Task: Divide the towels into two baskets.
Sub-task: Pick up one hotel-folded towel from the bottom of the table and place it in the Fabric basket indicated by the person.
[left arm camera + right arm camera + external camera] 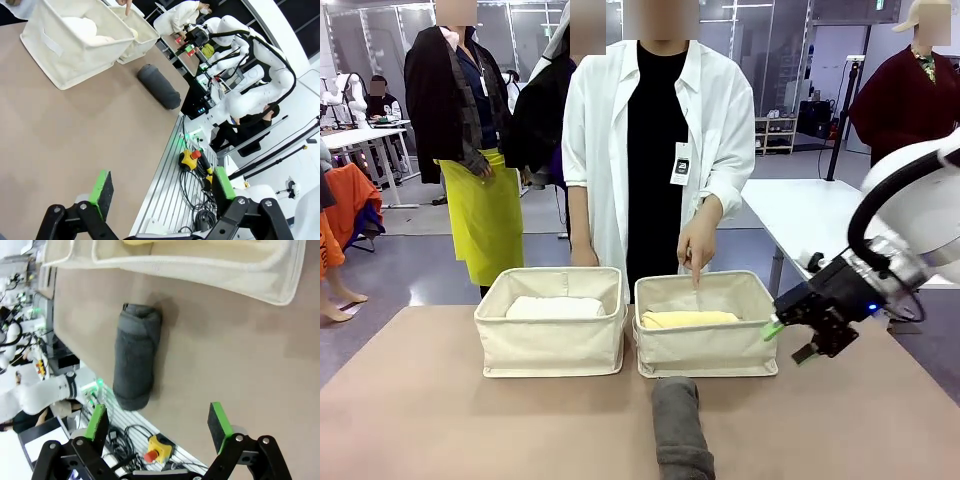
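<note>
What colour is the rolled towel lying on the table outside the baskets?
Dark grey. The towel shows best in the right wrist view, lying on the table in front of the baskets.

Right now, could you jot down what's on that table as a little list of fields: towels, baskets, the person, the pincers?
left basket: holds a white towel
right basket: holds a yellow towel
grey towel: lying on the table, in front of the right basket, in no basket
person's hand: pointing down into the right basket
right pincer: open, holding nothing, beside the right basket
left pincer: open, holding nothing, at the table's edge
</note>
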Tool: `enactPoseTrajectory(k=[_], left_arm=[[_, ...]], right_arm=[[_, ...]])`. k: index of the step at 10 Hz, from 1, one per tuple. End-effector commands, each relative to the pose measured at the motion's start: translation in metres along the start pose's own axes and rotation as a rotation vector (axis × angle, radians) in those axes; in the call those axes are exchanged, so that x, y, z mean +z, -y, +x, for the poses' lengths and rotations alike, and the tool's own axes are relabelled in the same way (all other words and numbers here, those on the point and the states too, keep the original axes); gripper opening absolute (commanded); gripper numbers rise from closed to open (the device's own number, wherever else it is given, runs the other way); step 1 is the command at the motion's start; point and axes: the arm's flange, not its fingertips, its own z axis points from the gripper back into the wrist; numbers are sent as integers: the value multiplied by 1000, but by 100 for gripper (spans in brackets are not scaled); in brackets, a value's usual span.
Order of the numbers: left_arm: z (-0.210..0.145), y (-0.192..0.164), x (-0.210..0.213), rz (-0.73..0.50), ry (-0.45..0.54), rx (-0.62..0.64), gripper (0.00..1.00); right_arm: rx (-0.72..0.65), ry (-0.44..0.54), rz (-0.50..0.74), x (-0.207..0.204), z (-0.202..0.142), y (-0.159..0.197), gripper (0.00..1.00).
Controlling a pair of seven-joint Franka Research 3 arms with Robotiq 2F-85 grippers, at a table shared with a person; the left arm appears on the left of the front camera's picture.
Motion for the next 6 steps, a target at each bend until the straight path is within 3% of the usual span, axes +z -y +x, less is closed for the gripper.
enactPoseTrajectory(k=[1, 6], left_arm=[[-2, 6, -1, -3, 9, 3, 100], [-2, 6, -1, -3, 9, 3, 100]], right_arm=[[-47, 45, -49, -31, -8, -20, 100], [-55, 31, -216, -108, -9, -79, 100]])
